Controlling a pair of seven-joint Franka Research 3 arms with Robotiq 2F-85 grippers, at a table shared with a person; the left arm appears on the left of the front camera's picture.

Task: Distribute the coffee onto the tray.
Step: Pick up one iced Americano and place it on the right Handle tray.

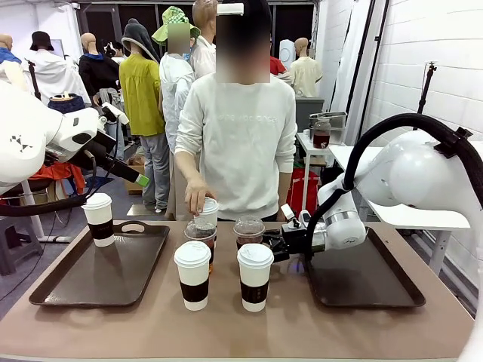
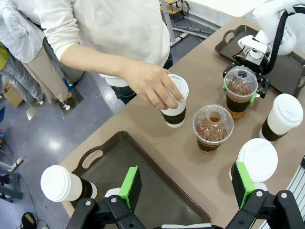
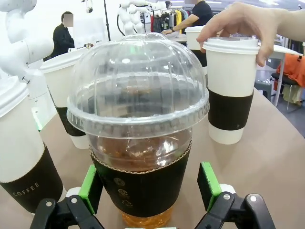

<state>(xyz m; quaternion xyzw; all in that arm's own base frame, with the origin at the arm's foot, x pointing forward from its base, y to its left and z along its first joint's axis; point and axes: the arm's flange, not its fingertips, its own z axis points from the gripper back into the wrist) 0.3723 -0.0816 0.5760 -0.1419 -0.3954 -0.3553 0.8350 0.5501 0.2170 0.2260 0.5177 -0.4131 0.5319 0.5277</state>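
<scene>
My right gripper (image 3: 150,186) is open, its green pads on either side of a clear dome-lidded cup of amber coffee (image 3: 138,129) on the table between the trays. In the front view this gripper (image 1: 275,245) sits at that cup (image 1: 249,230). A second clear cup (image 1: 201,232) stands to its left. A person's hand (image 2: 150,86) rests on the lid of a white sleeved cup (image 2: 175,112) behind them. Two white cups (image 1: 193,274) (image 1: 255,275) stand in front. One white cup (image 1: 99,219) stands on the left tray's (image 1: 60,290) far corner. My left gripper (image 2: 187,188) hangs open high above that tray.
The right tray (image 1: 377,290) is dark and lies under my right arm. The person stands at the table's far edge, with one arm reaching over it. The left tray has a handle cutout (image 2: 92,159) on its far side.
</scene>
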